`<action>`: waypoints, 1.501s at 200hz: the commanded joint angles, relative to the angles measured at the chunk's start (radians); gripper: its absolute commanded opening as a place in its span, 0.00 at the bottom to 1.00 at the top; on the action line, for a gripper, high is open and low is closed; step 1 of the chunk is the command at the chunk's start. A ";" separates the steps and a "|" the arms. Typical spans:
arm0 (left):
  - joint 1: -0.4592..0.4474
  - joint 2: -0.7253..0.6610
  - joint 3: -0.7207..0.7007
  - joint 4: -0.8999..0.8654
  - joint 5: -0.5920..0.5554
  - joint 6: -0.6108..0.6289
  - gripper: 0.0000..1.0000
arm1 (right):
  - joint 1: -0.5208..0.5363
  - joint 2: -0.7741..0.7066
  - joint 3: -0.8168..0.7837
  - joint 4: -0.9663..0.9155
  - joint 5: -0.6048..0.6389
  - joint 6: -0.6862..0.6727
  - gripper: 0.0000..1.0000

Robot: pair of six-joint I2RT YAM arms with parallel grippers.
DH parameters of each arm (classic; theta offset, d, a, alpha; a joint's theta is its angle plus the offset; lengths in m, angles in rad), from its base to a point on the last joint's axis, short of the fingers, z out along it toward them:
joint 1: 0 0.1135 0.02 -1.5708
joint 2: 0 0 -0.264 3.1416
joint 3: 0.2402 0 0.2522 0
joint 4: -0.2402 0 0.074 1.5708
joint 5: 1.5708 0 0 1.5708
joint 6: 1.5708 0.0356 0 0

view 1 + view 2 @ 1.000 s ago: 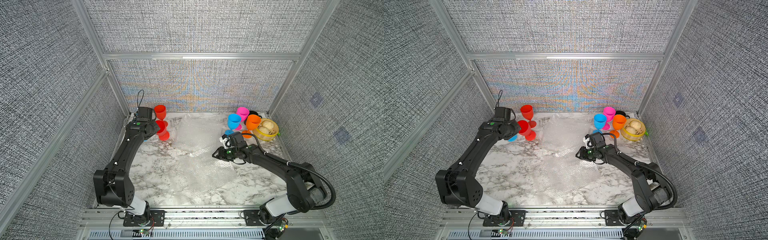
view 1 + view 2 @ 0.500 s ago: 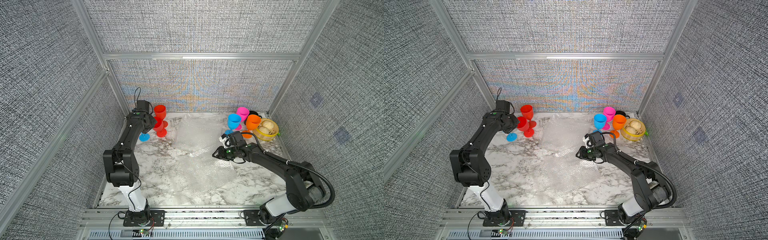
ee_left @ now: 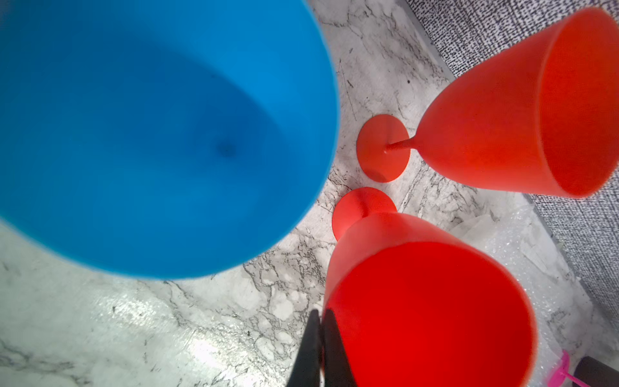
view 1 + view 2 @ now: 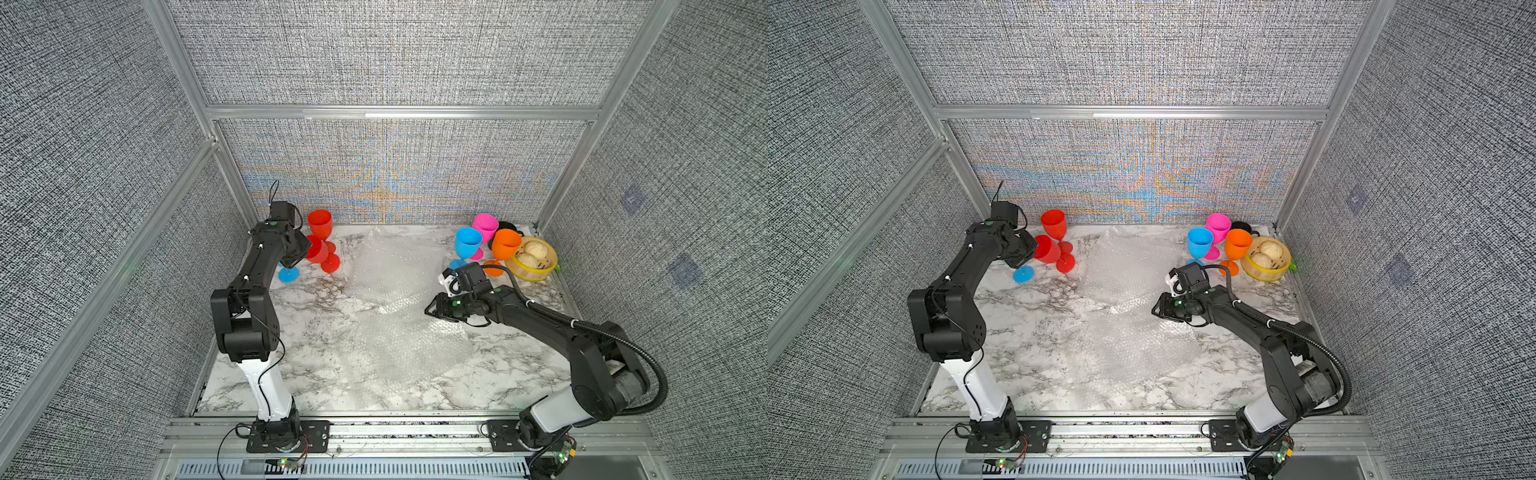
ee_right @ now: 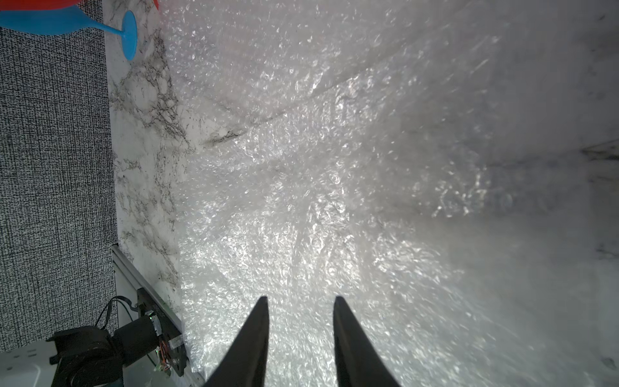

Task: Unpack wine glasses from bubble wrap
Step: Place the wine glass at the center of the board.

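Bubble wrap (image 4: 395, 316): it lies spread flat down the middle of the marble table (image 4: 299, 332), from the far wall toward the near edge. It is clear, glossy and crinkled, dotted with tiny bubbles, and the marble veins show through it. We note overlapping sheets with a crease running across them.

Glasses: all six are bare, opaque and bright.
- Far left: the far red goblet (image 4: 320, 222) and the near red goblet (image 4: 318, 249) are just beside each other. The left blue goblet (image 3: 150, 134) is next to them. In both top views the arm hides its bowl and only its foot shows.
- Far right: the right blue goblet (image 4: 468, 243), pink goblet (image 4: 485, 224) and orange goblet (image 4: 506, 245) cluster by the black mug (image 4: 507, 226) and the bamboo steamer (image 4: 534, 276).

Left gripper (image 3: 321, 313): clenched, fingers pressed together on the near red goblet's rim, holding it.

Right gripper (image 5: 300, 300): released, fingers apart, low over the right side of the wrap and gripping nothing.
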 commanded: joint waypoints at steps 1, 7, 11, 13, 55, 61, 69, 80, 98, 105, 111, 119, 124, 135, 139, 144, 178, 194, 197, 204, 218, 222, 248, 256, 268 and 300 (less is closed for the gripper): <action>-0.001 0.016 0.032 -0.049 -0.006 0.016 0.00 | 0.001 0.005 -0.005 0.001 0.001 -0.001 0.35; -0.001 0.021 0.044 -0.061 -0.011 0.017 0.00 | 0.001 0.005 -0.006 0.002 -0.001 -0.001 0.35; 0.001 0.024 0.052 -0.071 -0.014 0.017 0.00 | 0.001 0.005 -0.007 0.003 -0.001 0.000 0.35; 0.001 0.025 0.056 -0.075 -0.016 0.017 0.00 | 0.001 0.004 -0.008 0.004 -0.001 0.001 0.35; 0.001 0.029 0.124 -0.169 -0.045 0.008 0.00 | 0.002 0.014 -0.012 0.013 -0.007 0.009 0.35; 0.001 0.030 0.133 -0.184 -0.050 0.006 0.00 | 0.002 0.015 -0.011 0.015 -0.009 0.009 0.35; 0.001 0.032 0.143 -0.197 -0.051 0.007 0.00 | 0.003 0.016 -0.008 0.014 -0.009 0.009 0.35; 0.001 0.034 0.154 -0.210 -0.055 0.008 0.00 | 0.004 0.019 -0.007 0.015 -0.009 0.010 0.35; 0.001 0.046 0.170 -0.220 -0.057 0.009 0.00 | 0.005 0.023 -0.008 0.018 -0.010 0.012 0.35; 0.001 0.053 0.177 -0.226 -0.056 0.009 0.00 | 0.005 0.025 -0.007 0.020 -0.011 0.012 0.35; 0.001 0.057 0.184 -0.230 -0.055 0.009 0.00 | 0.005 0.025 -0.007 0.020 -0.012 0.014 0.35; 0.001 0.057 0.191 -0.235 -0.053 0.009 0.00 | 0.007 0.026 -0.009 0.019 -0.012 0.014 0.35; 0.001 0.057 0.193 -0.237 -0.053 0.010 0.00 | 0.007 0.024 -0.009 0.019 -0.012 0.013 0.35; 0.001 0.093 0.200 -0.243 -0.053 0.009 0.00 | 0.007 0.021 -0.009 0.017 -0.010 0.011 0.35; 0.001 0.095 0.201 -0.244 -0.053 0.010 0.00 | 0.007 0.020 -0.012 0.016 -0.009 0.012 0.35; 0.001 0.100 0.204 -0.246 -0.053 0.009 0.00 | 0.007 0.019 -0.013 0.014 -0.009 0.010 0.35; 0.001 0.120 0.228 -0.265 -0.052 0.005 0.08 | 0.007 0.016 -0.021 0.017 -0.007 0.011 0.35; 0.001 0.129 0.246 -0.277 -0.049 0.006 0.13 | 0.007 0.017 -0.024 0.021 -0.007 0.011 0.35; 0.002 0.131 0.250 -0.279 -0.047 0.007 0.14 | 0.008 0.017 -0.025 0.021 -0.007 0.012 0.35; 0.002 0.133 0.257 -0.285 -0.047 0.008 0.17 | 0.006 0.020 -0.024 0.021 -0.007 0.011 0.35; 0.001 0.136 0.266 -0.289 -0.042 0.009 0.23 | 0.007 0.022 -0.024 0.022 -0.007 0.011 0.35; 0.001 0.135 0.267 -0.289 -0.040 0.010 0.25 | 0.007 0.023 -0.024 0.023 -0.007 0.009 0.35; 0.001 0.124 0.267 -0.287 -0.037 0.012 0.36 | 0.007 0.027 -0.021 0.027 -0.009 0.013 0.35; 0.001 0.118 0.268 -0.286 -0.035 0.015 0.38 | 0.007 0.027 -0.021 0.027 -0.009 0.012 0.35; 0.001 0.108 0.264 -0.283 -0.031 0.018 0.40 | 0.007 0.023 -0.019 0.024 -0.007 0.010 0.35; 0.001 0.069 0.245 -0.265 -0.013 0.025 0.46 | 0.007 0.012 -0.002 -0.005 0.000 -0.007 0.35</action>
